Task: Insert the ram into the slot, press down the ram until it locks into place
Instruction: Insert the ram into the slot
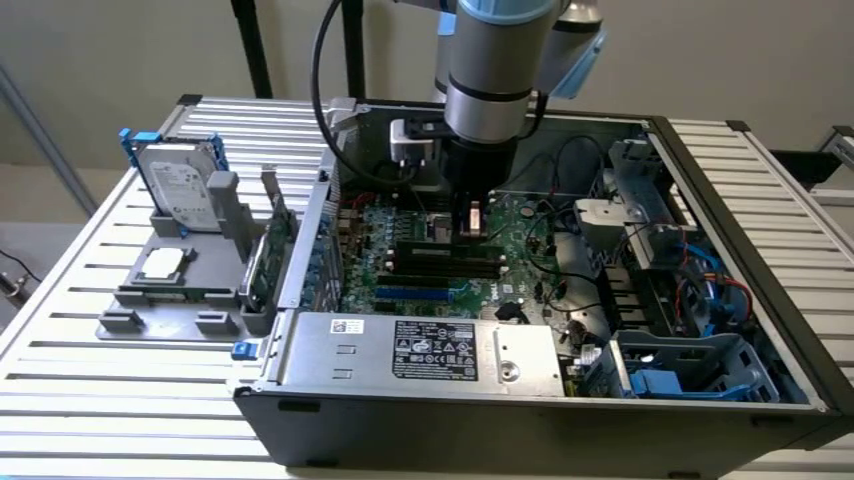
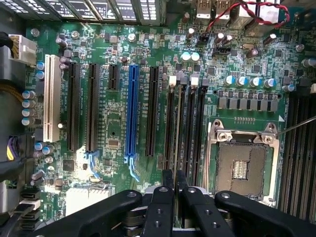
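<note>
One pincer [image 2: 174, 181], pressed together, hangs over the memory slots [image 2: 185, 123] on the motherboard [image 2: 113, 140], aligned lengthwise to seat the ram.

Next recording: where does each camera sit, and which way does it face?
Exterior view: off the arm, raised outside the open case, looking down into it; the arm shows, reaching in.
Wrist view: on the wrist, facing down onto the motherboard; the arm's black end links show.
Shared: the motherboard and its blue slot.
</note>
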`<state>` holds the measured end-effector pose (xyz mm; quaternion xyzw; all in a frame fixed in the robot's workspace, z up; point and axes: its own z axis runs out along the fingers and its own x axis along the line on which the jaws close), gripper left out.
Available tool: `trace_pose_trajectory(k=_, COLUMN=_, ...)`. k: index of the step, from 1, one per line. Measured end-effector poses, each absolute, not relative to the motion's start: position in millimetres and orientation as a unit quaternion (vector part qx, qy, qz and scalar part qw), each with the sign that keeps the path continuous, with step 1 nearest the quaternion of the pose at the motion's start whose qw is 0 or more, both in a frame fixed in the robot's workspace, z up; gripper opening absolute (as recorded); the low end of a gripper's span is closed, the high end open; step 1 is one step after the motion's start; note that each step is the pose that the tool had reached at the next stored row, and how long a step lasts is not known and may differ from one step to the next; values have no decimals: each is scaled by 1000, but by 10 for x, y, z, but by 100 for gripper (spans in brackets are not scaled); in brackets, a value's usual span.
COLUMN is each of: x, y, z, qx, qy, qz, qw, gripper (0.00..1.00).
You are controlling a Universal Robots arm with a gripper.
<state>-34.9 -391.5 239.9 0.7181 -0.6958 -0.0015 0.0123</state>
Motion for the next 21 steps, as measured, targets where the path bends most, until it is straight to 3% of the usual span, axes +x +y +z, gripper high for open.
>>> trace_pose_trajectory(k=21, x=-357, y=-3921, z=2324, qx=718, qy=-696, qz=2, qw=16, gripper=14)
